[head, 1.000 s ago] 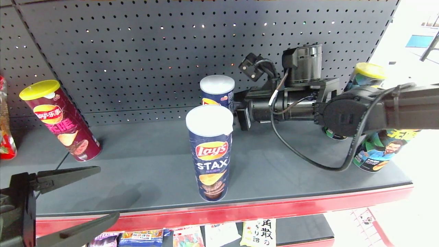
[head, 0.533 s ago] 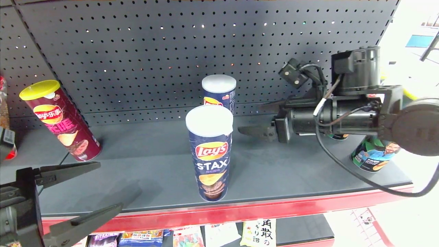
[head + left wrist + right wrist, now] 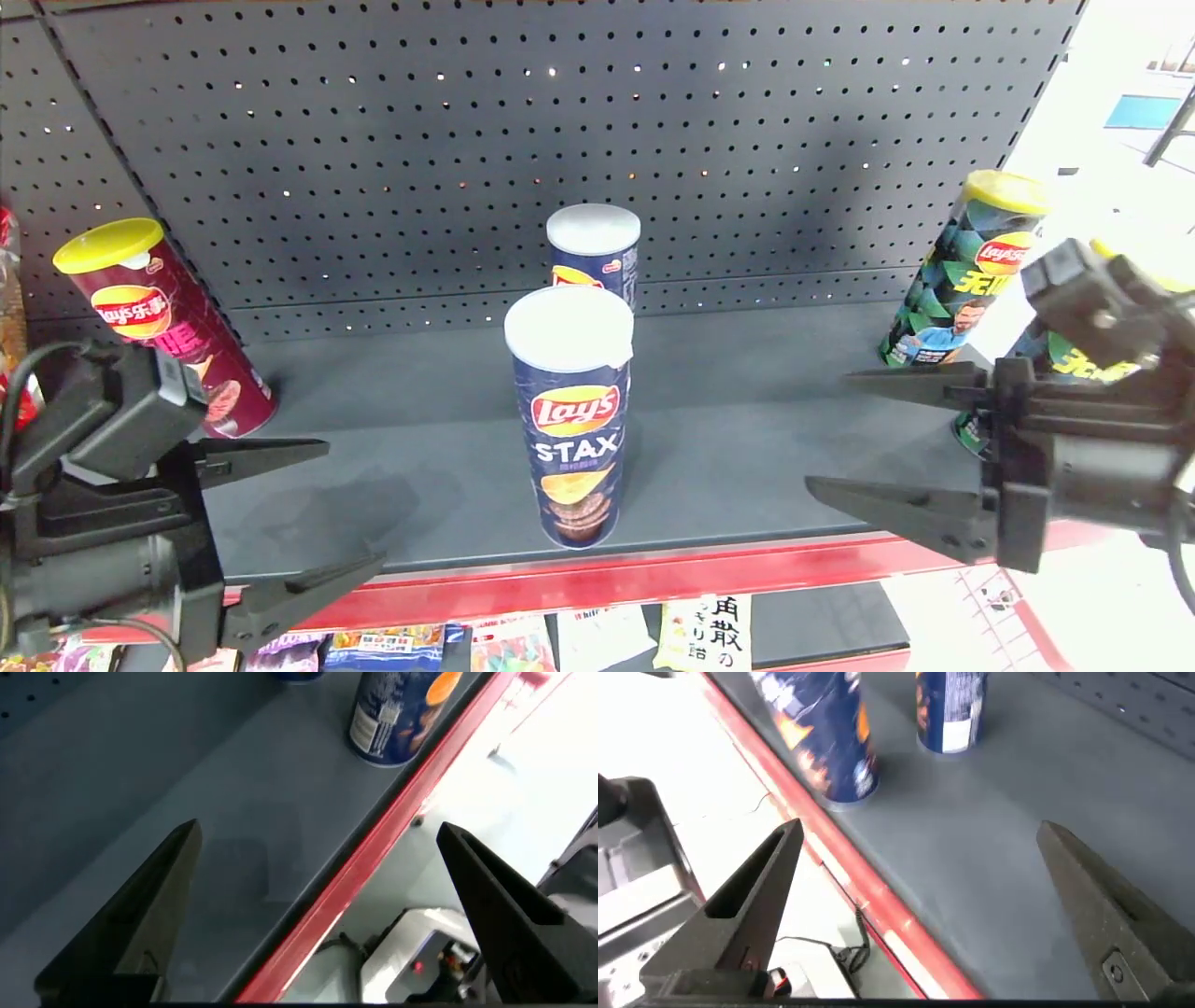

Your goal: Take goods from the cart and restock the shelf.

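On the grey shelf (image 3: 747, 448) the front blue can (image 3: 569, 420) stands upright near the red edge. The second blue can (image 3: 594, 245) stands just behind it (both have white lids). The left tool (image 3: 355, 504) and the right tool (image 3: 826, 431) hover at the shelf's front, one on each side, each spread wide and empty, well apart from these cans.

Grey pegboard wall (image 3: 373, 140), bright floor (image 3: 1102, 625)
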